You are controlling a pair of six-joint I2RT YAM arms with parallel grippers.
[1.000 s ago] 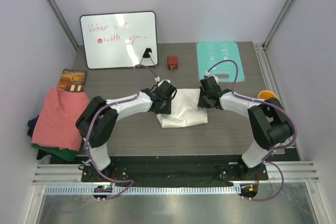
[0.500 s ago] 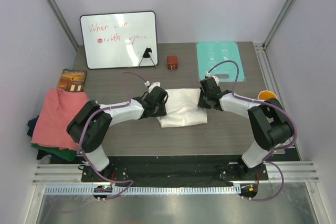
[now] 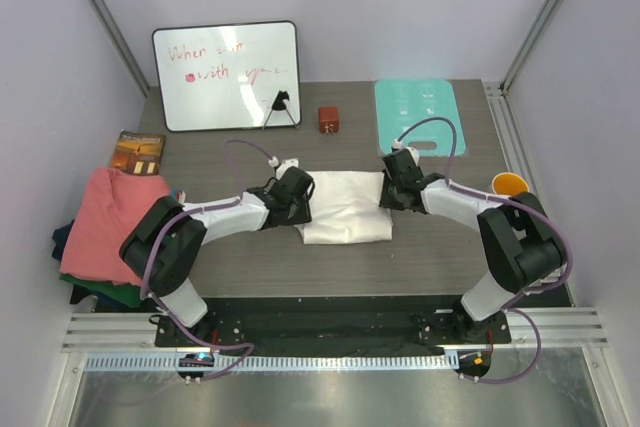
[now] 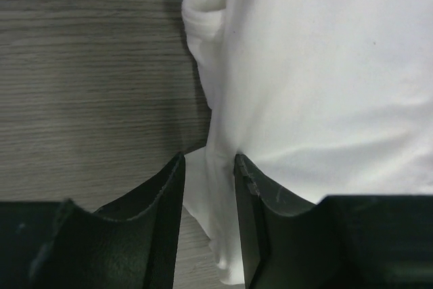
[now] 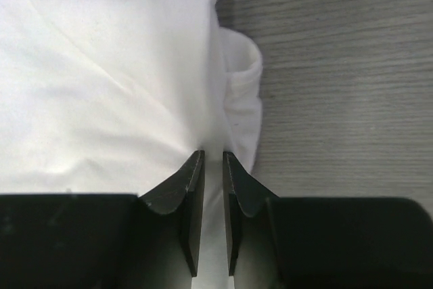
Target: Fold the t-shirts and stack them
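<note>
The left arm (image 3: 225,215) and right arm (image 3: 462,202) pair white link shells with bulky black joint housings. A looping purple cable (image 3: 432,119) trails each. A black mounting plate (image 3: 330,322) spans the lower centre. The left end effector (image 4: 208,167) and right end effector (image 5: 213,160) each have two matte black, wedge-shaped fingers.

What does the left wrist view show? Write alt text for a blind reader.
The left pincer is part open over the edge of a folded white shirt, cloth lying loose between its two dark fingers at the bottom of the frame. The shirt fills the right side; grey wood-grain table shows on the left.
</note>
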